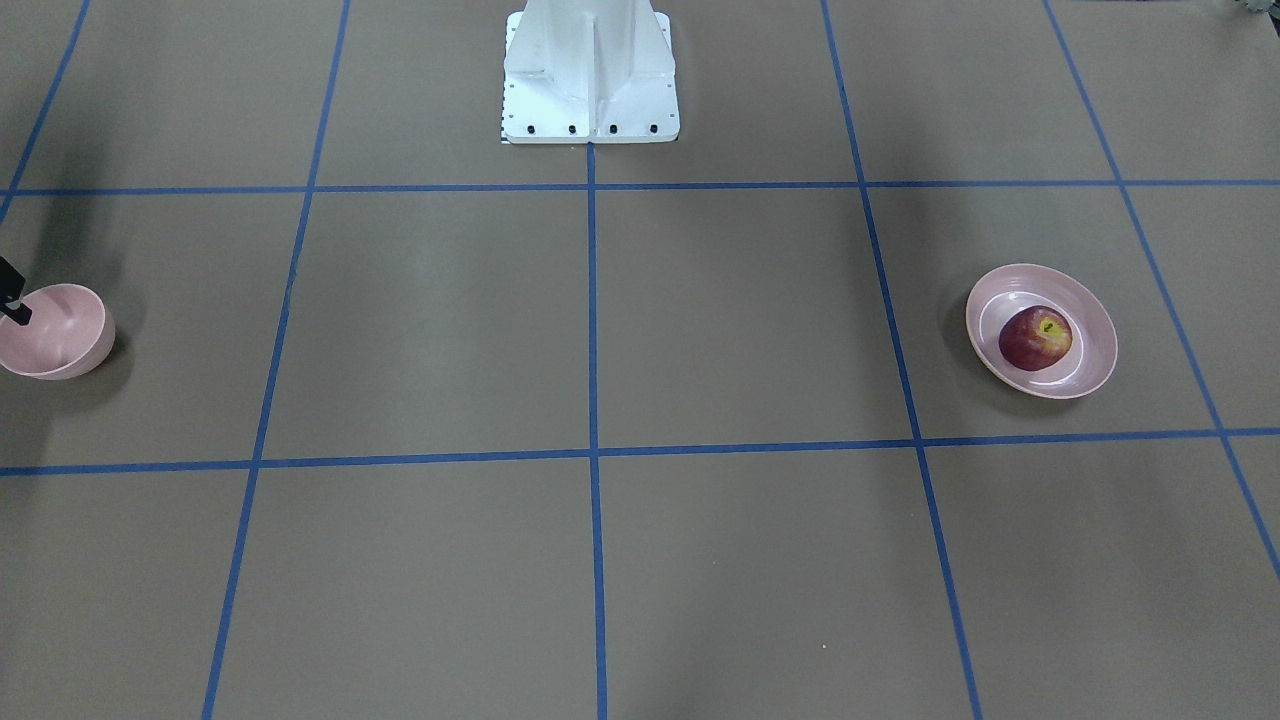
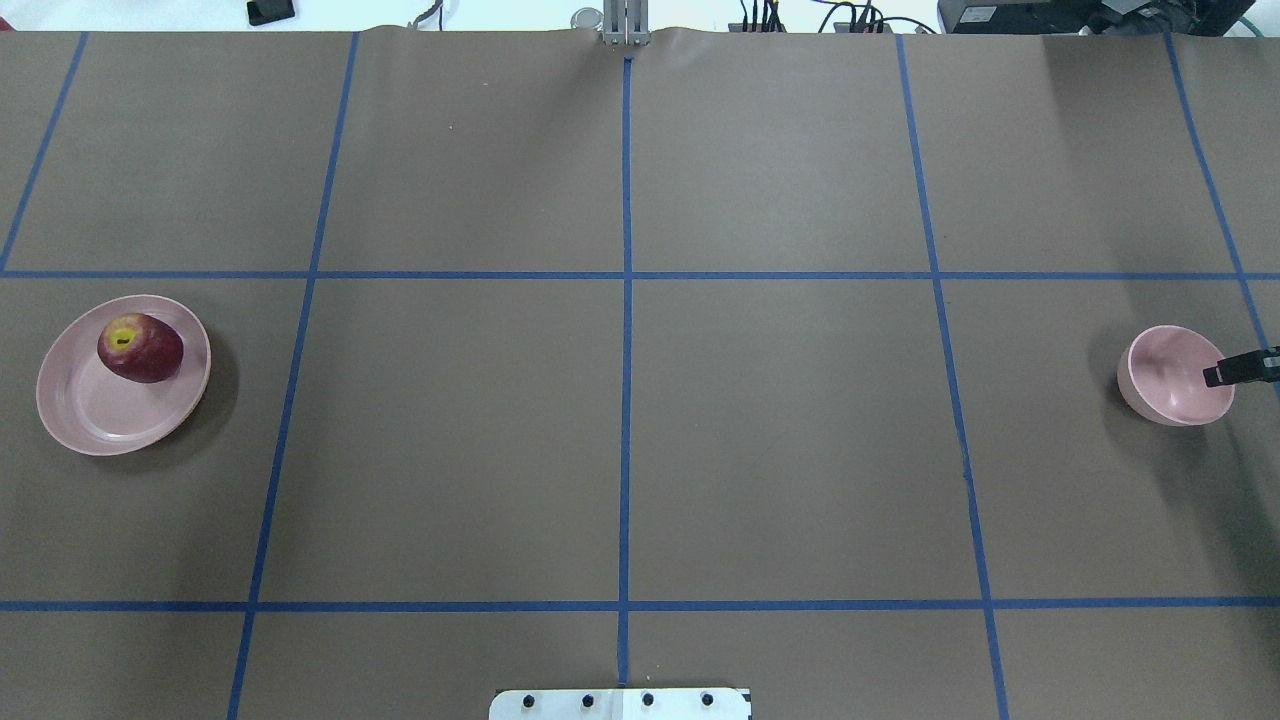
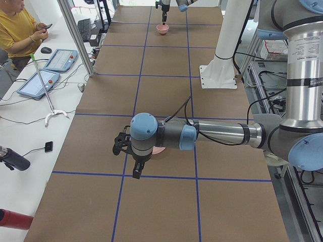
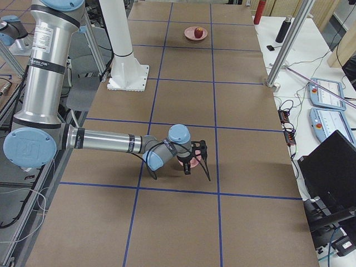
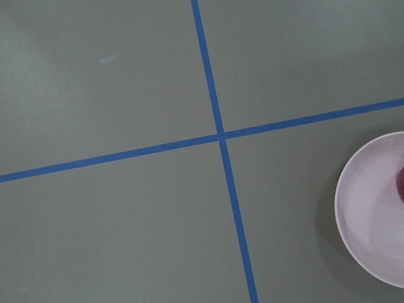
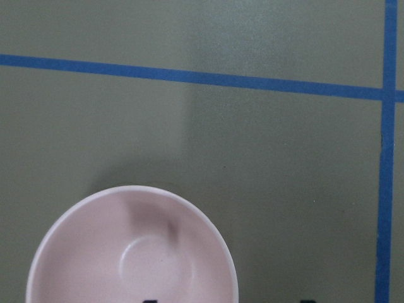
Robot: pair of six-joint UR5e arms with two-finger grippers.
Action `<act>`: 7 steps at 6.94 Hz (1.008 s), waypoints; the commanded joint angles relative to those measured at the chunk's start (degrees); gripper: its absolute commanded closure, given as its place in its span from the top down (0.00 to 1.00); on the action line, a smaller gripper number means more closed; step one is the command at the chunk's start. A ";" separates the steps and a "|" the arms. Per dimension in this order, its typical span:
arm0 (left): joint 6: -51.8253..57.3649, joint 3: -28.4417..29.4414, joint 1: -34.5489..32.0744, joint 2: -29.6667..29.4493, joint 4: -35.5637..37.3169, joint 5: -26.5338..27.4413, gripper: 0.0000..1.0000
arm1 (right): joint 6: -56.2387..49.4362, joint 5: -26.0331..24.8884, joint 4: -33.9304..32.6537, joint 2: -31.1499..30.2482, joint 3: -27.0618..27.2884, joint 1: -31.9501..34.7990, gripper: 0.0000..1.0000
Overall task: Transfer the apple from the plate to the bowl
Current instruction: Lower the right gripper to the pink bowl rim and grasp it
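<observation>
The brown table [image 2: 780, 440], gridded with blue tape, is carrying everything. The plate is sitting at its left end and the bowl at its right end, well apart.

The left arm [image 3: 222, 133] is stretching out high over the left end. It is hanging the left gripper [image 3: 136, 169] just beside the plate [image 2: 90, 420], not over it, since its wrist camera is catching only the plate's edge. That looks like a staging pose before the pick. Its jaws are parted wide.

The right arm [image 4: 105, 140] is reaching over the right end. The right gripper [image 2: 1240, 371] is down at the bowl's rim with its jaws closing, about to grip it.

The bowl is standing upright and holding nothing.

The apple [image 2: 140, 348] is resting on the far side of the plate, stem up, so the transfer is not yet begun.
</observation>
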 commanded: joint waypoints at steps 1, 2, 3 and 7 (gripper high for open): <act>0.09 0.21 0.00 0.00 -0.08 0.00 0.99 | -0.46 -0.01 0.09 -0.02 -0.43 -0.94 0.55; 0.09 0.21 0.00 0.00 0.01 0.00 0.99 | -0.46 -0.01 0.09 -0.11 -0.43 -0.94 0.40; 0.00 0.21 0.00 0.00 0.01 0.00 0.99 | -0.64 -0.01 0.09 -0.20 -0.69 -0.94 0.00; 0.00 0.21 0.00 0.00 0.01 0.00 0.99 | 1.80 4.98 -3.22 2.07 6.13 -0.77 0.00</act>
